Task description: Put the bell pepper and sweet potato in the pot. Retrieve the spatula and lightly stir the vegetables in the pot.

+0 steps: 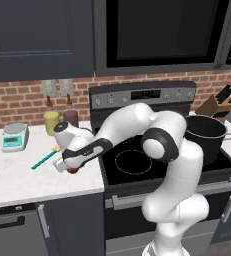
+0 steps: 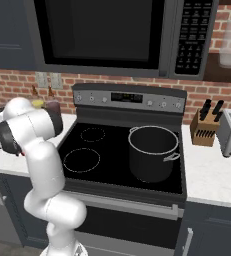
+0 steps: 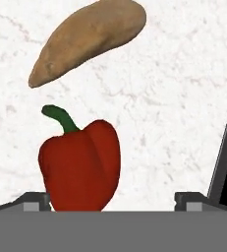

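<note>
- Hovering low over the white worktop (image 1: 17, 175) left of the stove (image 1: 137, 165), the fingers (image 3: 112, 199) stand wide apart, holding nothing.
- Pepper (image 3: 80, 165) lies between the fingertips, nearer one of them.
- Sweet potato (image 3: 88, 39) lies just beyond it, apart.
- Spatula (image 1: 46, 159) lies on the worktop nearby.
- Pot (image 2: 153, 152) sits on the stove's right front burner.

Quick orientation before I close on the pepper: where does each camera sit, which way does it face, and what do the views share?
Left base view: behind the arm, on its left, facing the stove and counter; the arm reaches left.
Right base view: behind-right, facing the stove and pot; the arm's elbow shows at left.
Hand view: looks down on the bell pepper and sweet potato, between the fingertips of the open gripper.
Shared: both base views show stove and pot.
</note>
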Controlling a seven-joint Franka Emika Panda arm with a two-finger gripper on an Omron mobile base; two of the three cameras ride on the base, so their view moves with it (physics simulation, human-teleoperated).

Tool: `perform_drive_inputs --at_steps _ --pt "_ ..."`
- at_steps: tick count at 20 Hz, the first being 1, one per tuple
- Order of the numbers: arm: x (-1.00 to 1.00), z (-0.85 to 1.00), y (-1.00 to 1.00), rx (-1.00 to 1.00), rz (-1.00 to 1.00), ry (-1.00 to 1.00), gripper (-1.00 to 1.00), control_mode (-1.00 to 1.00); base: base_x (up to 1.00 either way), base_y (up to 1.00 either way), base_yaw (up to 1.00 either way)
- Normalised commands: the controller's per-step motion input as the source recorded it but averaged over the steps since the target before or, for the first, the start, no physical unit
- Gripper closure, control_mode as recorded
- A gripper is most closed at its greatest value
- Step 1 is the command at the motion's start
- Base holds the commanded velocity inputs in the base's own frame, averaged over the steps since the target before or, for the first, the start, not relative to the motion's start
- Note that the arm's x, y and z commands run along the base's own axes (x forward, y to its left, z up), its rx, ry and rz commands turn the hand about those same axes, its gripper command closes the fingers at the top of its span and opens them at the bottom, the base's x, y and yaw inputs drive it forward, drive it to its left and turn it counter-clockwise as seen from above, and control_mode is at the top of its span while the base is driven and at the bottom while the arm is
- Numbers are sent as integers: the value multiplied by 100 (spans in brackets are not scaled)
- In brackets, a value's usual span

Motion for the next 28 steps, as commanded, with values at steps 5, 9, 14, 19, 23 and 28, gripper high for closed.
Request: perform_drive_inputs --at_steps 5,9,14,19,23,28 --pt "34 -19 0 0 0 0 -100 -100 0 0 0" --pt "10 -9 2 0 0 0 -100 -100 0 0 0" --pt "0 -13 0 0 0 1 -100 -100 0 0 0" --pt "-14 -22 -17 0 -4 0 -100 -100 0 0 0" --pt "-5 -26 -33 0 -5 0 -100 -100 0 0 0" --pt "0 -32 -28 3 -4 0 -100 -100 0 0 0"
